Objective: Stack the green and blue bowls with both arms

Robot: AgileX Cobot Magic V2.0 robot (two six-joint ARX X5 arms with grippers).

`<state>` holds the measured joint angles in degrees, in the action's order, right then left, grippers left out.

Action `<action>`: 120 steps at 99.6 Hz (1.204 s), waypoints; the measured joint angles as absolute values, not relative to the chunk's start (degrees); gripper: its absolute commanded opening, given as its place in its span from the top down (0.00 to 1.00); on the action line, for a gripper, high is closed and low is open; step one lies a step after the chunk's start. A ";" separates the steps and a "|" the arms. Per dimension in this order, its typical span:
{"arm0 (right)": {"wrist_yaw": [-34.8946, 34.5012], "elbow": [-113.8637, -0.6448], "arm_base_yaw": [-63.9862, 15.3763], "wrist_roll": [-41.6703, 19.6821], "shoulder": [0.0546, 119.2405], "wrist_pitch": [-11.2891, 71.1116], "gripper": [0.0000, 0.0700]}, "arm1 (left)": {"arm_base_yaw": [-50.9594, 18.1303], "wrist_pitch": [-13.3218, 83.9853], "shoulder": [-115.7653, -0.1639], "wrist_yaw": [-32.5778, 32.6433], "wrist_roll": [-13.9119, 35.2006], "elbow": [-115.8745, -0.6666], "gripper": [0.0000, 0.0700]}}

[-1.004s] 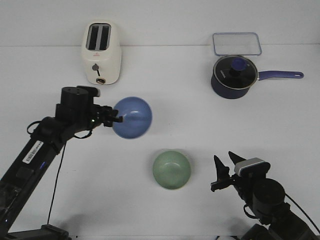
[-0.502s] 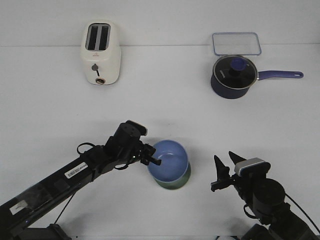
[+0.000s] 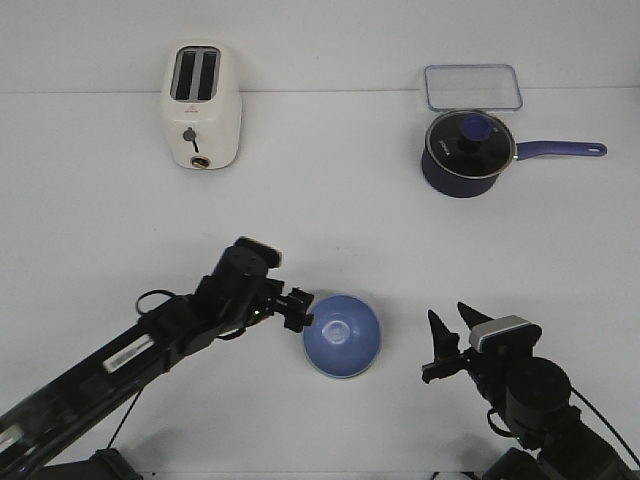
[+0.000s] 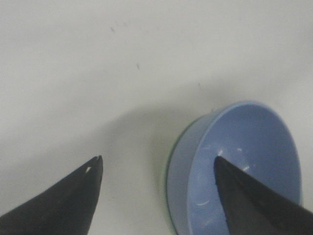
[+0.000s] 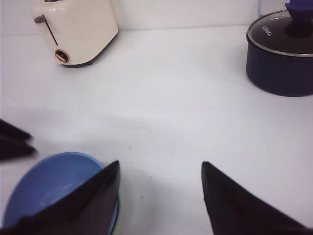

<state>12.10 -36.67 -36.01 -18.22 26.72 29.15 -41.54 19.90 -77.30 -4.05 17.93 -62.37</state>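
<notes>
Blue bowl (image 3: 342,335) sits nested inside the green bowl (image 4: 169,161), only a thin green rim showing; left gripper (image 3: 298,309), fingers spread and released, hangs just beside the stack, while right gripper (image 3: 447,345) waits parted nearby, holding nothing

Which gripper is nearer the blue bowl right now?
Left. The left gripper is open right at the blue bowl, at its left rim. The right gripper is open too, apart from the bowl on its right with bare table between.
</notes>
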 measured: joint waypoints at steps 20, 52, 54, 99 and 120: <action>11.94 -36.67 -36.05 -18.11 26.72 29.69 0.51 | -40.14 22.65 -59.29 8.29 15.44 -60.40 0.39; 11.77 -34.65 -37.93 -15.81 26.81 30.74 0.68 | -40.14 16.84 -37.80 13.63 20.60 -33.19 0.66; 11.79 -34.63 -37.93 -15.81 26.83 30.79 0.81 | -40.14 16.84 -37.10 13.63 20.75 -32.56 0.82; 11.86 -34.63 -37.93 -15.44 26.83 30.15 0.98 | -40.14 14.55 -35.22 13.63 20.49 -32.62 0.98; 11.86 -34.63 -37.93 -15.44 26.83 30.13 0.98 | -40.14 12.14 -34.85 13.63 20.49 -32.62 0.98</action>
<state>11.86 -34.63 -37.93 -15.44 26.83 30.13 -40.14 12.14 -34.85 13.63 20.49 -32.62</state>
